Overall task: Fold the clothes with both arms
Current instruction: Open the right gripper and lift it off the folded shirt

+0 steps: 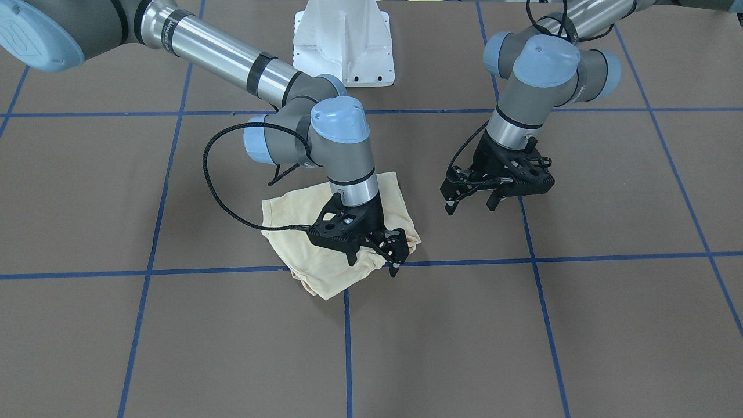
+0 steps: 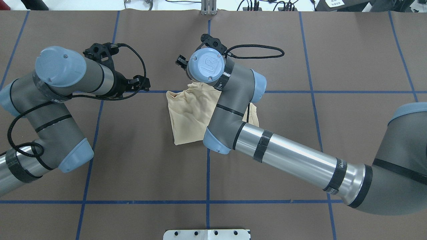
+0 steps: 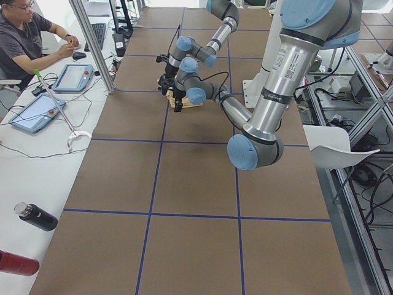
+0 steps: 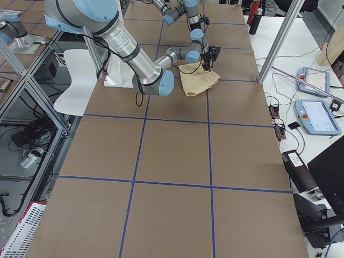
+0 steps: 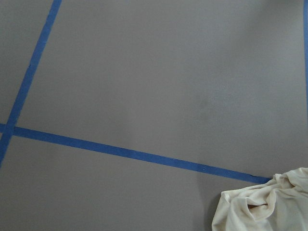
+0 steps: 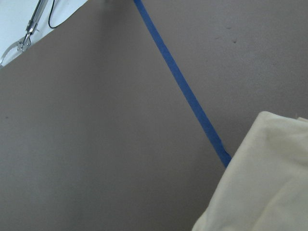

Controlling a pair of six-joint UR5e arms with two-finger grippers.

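Brown bench (image 1: 174, 348) with blue tape lines (image 1: 174, 271) fills my screens; the cream-yellow shirt (image 1: 290, 217) lies crumpled straight out from the white pedestal base (image 1: 343, 46). My right claw (image 1: 374, 266) is above the shirt's edge farthest from that base, jaws spread wide. My left claw (image 1: 470, 208) hangs out from the base toward the robot's left, wide and empty, clear of the cloth.

The brown surface (image 1: 580, 348) is ruled into large squares by blue tape lines (image 1: 609, 256). A crumpled cream-yellow shirt (image 1: 290, 212) lies over one tape crossing. The white pedestal base (image 1: 343, 43) stands near the robot-side edge.
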